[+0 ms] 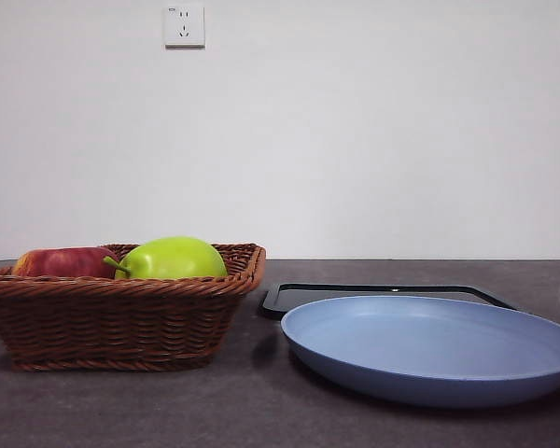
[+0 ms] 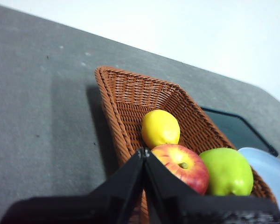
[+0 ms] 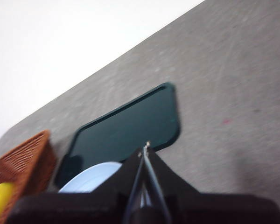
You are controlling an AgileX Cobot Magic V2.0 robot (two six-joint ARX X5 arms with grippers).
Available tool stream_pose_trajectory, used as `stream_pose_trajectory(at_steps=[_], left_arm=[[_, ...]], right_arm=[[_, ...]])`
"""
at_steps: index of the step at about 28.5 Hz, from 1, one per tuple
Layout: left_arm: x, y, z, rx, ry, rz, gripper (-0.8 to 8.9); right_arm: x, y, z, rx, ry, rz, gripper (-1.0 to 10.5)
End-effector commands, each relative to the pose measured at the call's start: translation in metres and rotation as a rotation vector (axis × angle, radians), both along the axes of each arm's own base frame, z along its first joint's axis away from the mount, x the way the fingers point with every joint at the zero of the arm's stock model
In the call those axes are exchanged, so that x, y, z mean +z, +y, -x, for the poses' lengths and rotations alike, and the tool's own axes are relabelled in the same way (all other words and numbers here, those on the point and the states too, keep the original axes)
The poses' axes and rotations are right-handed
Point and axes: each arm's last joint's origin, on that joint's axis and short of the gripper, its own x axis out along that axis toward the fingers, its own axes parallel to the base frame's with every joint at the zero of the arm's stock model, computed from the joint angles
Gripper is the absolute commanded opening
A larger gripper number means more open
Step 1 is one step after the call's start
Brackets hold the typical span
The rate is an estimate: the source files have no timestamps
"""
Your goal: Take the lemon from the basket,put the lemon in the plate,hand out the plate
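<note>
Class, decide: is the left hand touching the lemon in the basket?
Apart. The left wrist view shows the left hand, its jaws closed together, short of the lemon, with a strip of the basket's weave visible between them.

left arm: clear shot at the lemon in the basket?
Probably yes. The lemon lies uncovered in the basket, with the red apple right beside it. The left gripper is shut and must open first.

Before me the dark grey tabletop (image 1: 261,411) carries the wicker basket (image 1: 121,322), the light-blue plate (image 1: 429,350) beside it, and a black tray (image 1: 383,294) behind the plate.
</note>
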Motion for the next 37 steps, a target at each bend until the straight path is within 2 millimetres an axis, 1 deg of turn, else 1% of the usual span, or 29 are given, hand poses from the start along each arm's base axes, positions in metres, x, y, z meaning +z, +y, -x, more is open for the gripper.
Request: stream_pose_trajectory(at_steps=[1,4,7,10,13,18,21,24,27,29,31,32,33,34,35,36,37], left_arm=[[0.008,0.0,0.002,0.006,0.017,0.057,0.06],[0.022,0.0,0.002,0.011,0.029,0.056,0.06],[0.039,0.0,0.0,0.01,0.044,0.052,0.06],[0.055,0.0,-0.008,0.005,0.078,0.045,0.06],[0.072,0.0,-0.018,-0.035,0.11,0.026,0.06],[0.101,-0.003,-0.041,-0.17,0.166,0.016,0.06],[0.114,-0.005,-0.055,-0.26,0.213,0.025,0.06],[0.123,-0.007,-0.069,-0.347,0.258,0.03,0.06],[0.128,-0.012,-0.08,-0.4,0.326,0.017,0.06],[0.13,-0.016,-0.084,-0.436,0.37,-0.008,0.06],[0.132,-0.024,-0.088,-0.496,0.404,-0.046,0.1],[0.133,-0.028,-0.088,-0.52,0.407,-0.056,0.11],[0.133,-0.031,-0.087,-0.537,0.404,-0.06,0.35],[0.133,-0.033,-0.087,-0.548,0.403,-0.062,0.91],[0.133,-0.035,-0.087,-0.557,0.405,-0.063,1.85],[0.133,-0.036,-0.086,-0.563,0.406,-0.064,2.54],[0.133,-0.037,-0.086,-0.569,0.406,-0.064,2.98]], right_arm=[[0.001,0.001,0.002,0.036,0.047,-0.033,0.0],[0.01,0.002,0.004,0.065,0.098,-0.033,0.0],[0.023,0.003,0.006,0.1,0.131,0.0,0.0],[0.04,0.003,0.006,0.128,0.147,0.038,0.0],[0.059,0.003,0.004,0.134,0.157,0.055,0.0],[0.091,0.004,-0.004,0.141,0.226,0.069,0.0],[0.105,0.005,-0.012,0.205,0.26,0.116,0.0],[0.114,0.007,-0.022,0.271,0.314,0.148,0.0],[0.117,0.008,-0.034,0.342,0.386,0.177,0.0],[0.115,0.009,-0.042,0.393,0.435,0.188,0.0],[0.105,0.011,-0.054,0.457,0.509,0.182,0.2],[0.099,0.011,-0.06,0.461,0.559,0.172,0.5],[0.094,0.011,-0.065,0.465,0.601,0.165,0.8],[0.09,0.011,-0.069,0.468,0.635,0.158,1.2],[0.084,0.012,-0.074,0.471,0.671,0.152,1.6],[0.08,0.012,-0.077,0.473,0.696,0.15,1.8],[0.075,0.012,-0.081,0.475,0.725,0.151,2.3]])
